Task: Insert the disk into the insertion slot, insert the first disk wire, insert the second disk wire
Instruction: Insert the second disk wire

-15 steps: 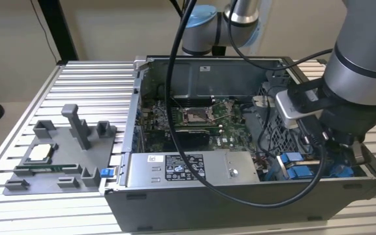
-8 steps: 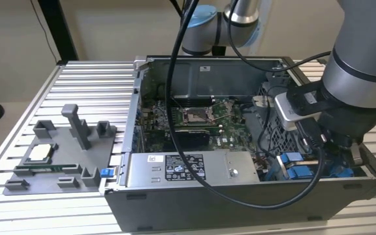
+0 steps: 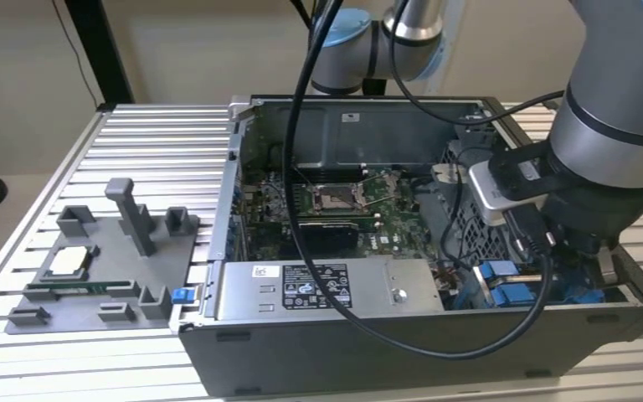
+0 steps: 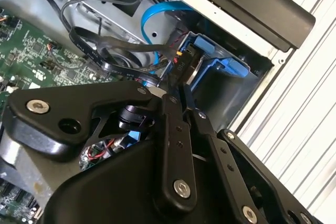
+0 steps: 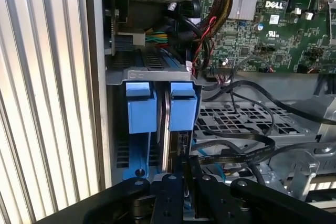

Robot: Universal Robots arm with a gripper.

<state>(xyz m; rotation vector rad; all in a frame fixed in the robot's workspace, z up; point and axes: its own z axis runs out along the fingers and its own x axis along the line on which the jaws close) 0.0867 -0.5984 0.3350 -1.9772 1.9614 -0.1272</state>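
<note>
My gripper (image 4: pixel 181 90) is down in the lower right corner of the computer case (image 3: pixel 411 352) in the exterior view, its fingers (image 5: pixel 186 169) nearly closed on a thin black cable plug (image 4: pixel 181 64) beside the disk (image 5: pixel 173 129), which stands upright in the insertion slot (image 5: pixel 142 103) with blue clips.

Even, soft indoor light; glare on ribbed aluminium table (image 5: pixel 47 103); blurred near claw (image 4: pixel 181 85) links.

The disk (image 5: pixel 166 129) stands on edge inside the insertion slot (image 5: pixel 140 109), its thin dark side flanked by bright blue carrier tabs. In the exterior view the blue-clipped bay (image 3: pixel 514 293) sits in the open case's near corner, toward that view's right.
</note>
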